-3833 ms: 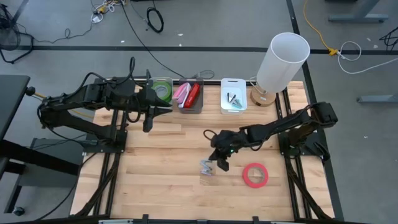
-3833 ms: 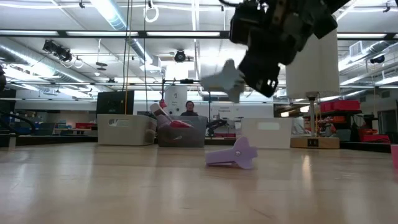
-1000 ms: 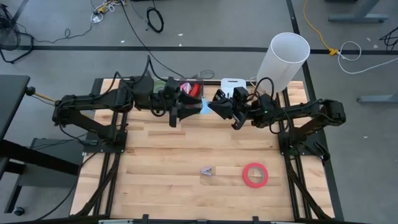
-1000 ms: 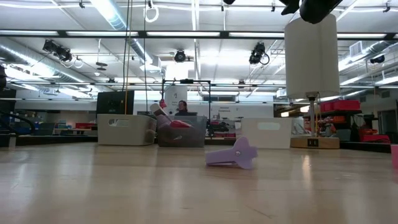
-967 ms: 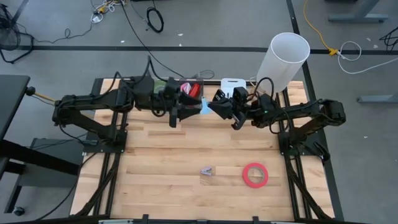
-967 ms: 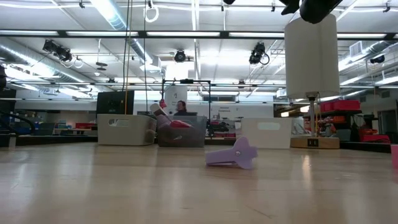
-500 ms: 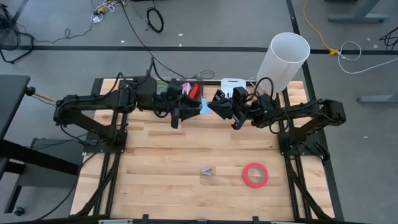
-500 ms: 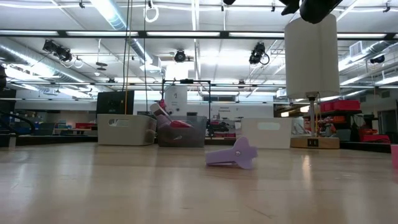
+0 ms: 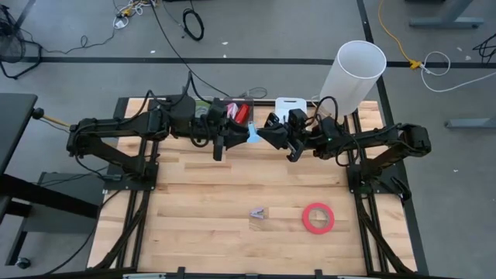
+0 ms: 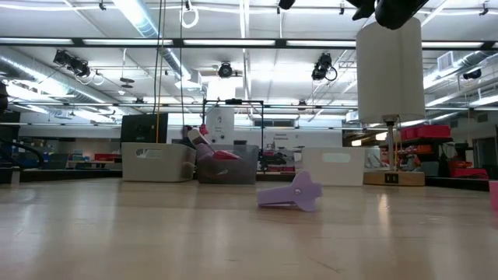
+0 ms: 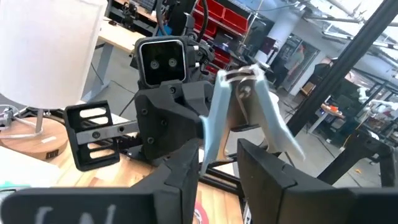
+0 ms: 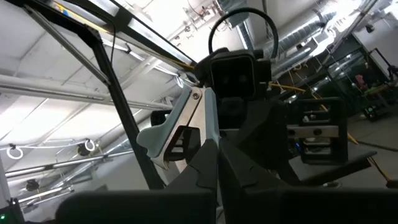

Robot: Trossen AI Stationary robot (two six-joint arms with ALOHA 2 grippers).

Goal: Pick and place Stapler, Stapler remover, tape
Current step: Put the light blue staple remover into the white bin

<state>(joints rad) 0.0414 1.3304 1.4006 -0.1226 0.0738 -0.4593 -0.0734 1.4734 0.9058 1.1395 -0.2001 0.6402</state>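
A pale blue staple remover (image 9: 253, 133) – smooth plastic wings, metal claws – is pinched in the right gripper (image 9: 266, 133), with the left gripper (image 9: 236, 133) narrowed around it.

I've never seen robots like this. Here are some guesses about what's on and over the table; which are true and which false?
1. The red ring of tape lies flat on the wooden table. True.
2. One arm grips the lilac staple remover. False: it lies free on the table; the left gripper and right gripper meet in the air near the far edge.
3. The right gripper is shut on a pale blue staple remover. True.
4. The tall white lampshade stands at the table's near left corner. False: it stands at the far right corner.
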